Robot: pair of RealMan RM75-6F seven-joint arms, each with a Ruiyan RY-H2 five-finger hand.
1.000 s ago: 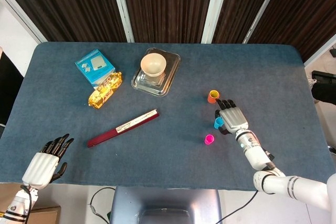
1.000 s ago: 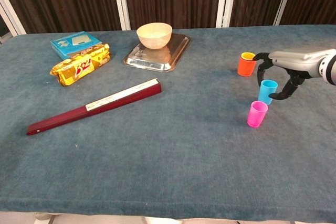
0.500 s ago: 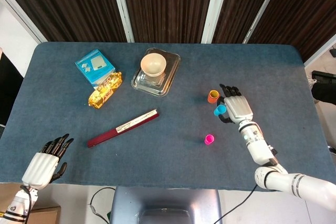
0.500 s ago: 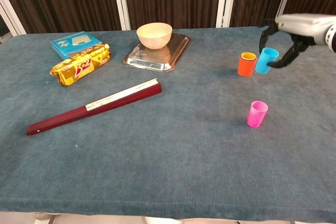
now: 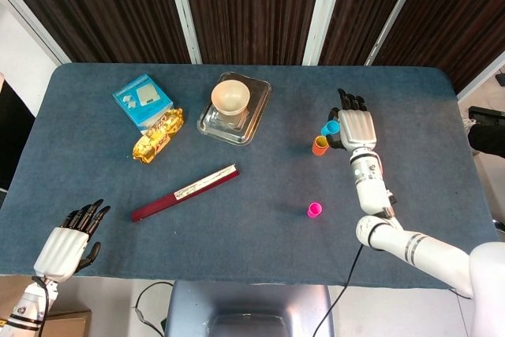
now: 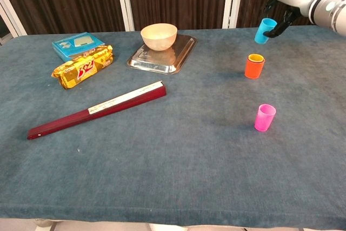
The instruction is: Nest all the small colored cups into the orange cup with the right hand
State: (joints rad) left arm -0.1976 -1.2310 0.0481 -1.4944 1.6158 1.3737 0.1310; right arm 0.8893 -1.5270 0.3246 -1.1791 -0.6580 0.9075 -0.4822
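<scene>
Right hand [image 6: 286, 1]: we see its fingers [image 6: 282, 28] clamped on the blue cup [image 6: 263, 30], which hangs tilted in the air above and slightly behind the orange cup [image 6: 254, 66]. In the head view the hand [image 5: 357, 129] lies just beside the blue cup [image 5: 330, 128], with the orange cup [image 5: 319, 145] directly below it in the frame.

Orange cup: upright on the table [image 6: 178, 150], a yellow rim showing inside its mouth.

Pink cup [image 6: 264, 117]: upright, alone, nearer the front edge, well apart from the orange cup; seen also from the head view [image 5: 314, 210].

Left hand [image 5: 67, 242]: at the near left corner, fingers apart and holding nothing; we see it in the head view only.

Further items: a closed red fan [image 6: 97, 109] lying aslant at mid-table; a metal tray [image 6: 181, 52] bearing a cream bowl [image 6: 159, 36]; a gold snack packet [image 6: 82, 66] just beside a blue box [image 6: 78, 44].
</scene>
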